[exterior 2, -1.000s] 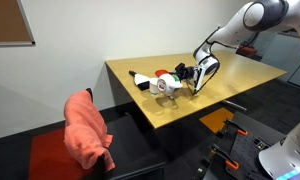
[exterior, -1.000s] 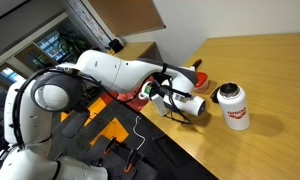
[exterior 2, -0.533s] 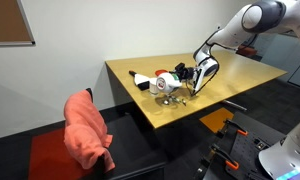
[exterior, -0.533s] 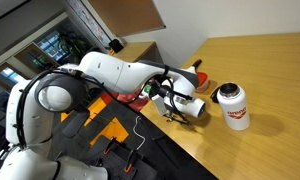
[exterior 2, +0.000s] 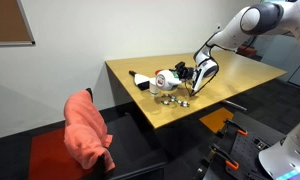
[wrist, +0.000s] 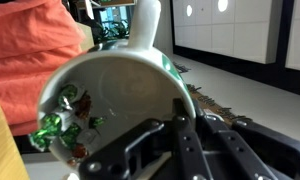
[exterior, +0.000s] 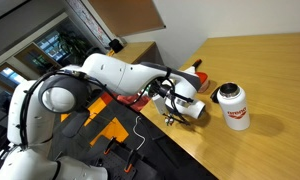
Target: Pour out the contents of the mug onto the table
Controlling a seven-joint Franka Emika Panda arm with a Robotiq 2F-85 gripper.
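The gripper [exterior: 176, 97] is clenched on the rim of the mug [exterior: 193, 108]. The mug is tipped on its side above the table [exterior: 275, 70], just beside the white jar [exterior: 231, 106]. The contents [wrist: 65, 125] sit at its mouth.

Even indoor light, small grainy exterior views, wrist view blurred close up.

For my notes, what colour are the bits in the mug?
The bits are shiny green and red; wrist view.
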